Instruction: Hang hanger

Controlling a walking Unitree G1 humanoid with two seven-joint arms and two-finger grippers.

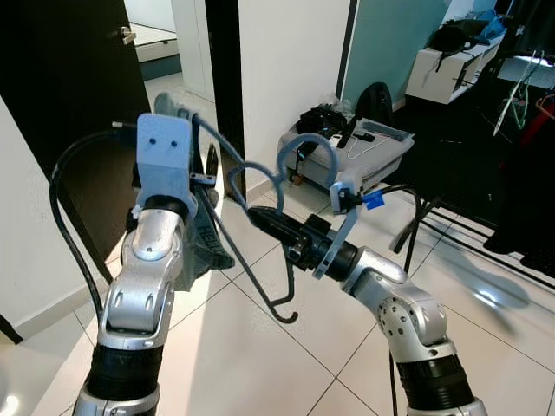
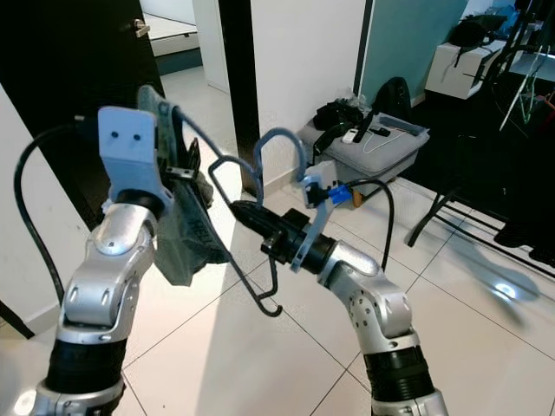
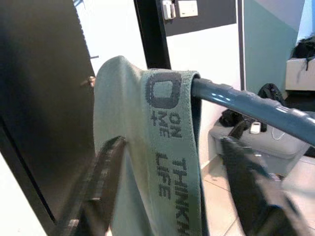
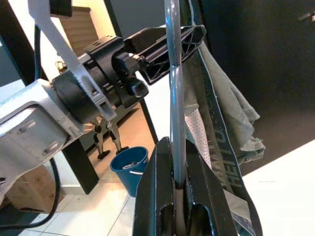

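A blue-grey hanger (image 1: 251,264) with a grey-green garment (image 1: 204,247) draped over it is held up in front of me, hook end (image 1: 286,316) pointing up and to the right. My right gripper (image 1: 257,217) is shut on the hanger's thin rod (image 4: 174,98), which runs between its fingers (image 4: 157,196). My left gripper (image 1: 208,173) is raised beside the garment. It stands open, fingers (image 3: 106,182) wide apart on either side of the printed waistband (image 3: 172,147), below the hanger's thick bar (image 3: 256,108).
A dark door (image 1: 61,78) and a white wall stand to the left. A grey storage box (image 1: 355,152) with bags on it sits on the tiled floor ahead. A clothes rack (image 1: 520,87) with hangers stands at the far right. A blue bucket (image 4: 130,164) is on the floor.
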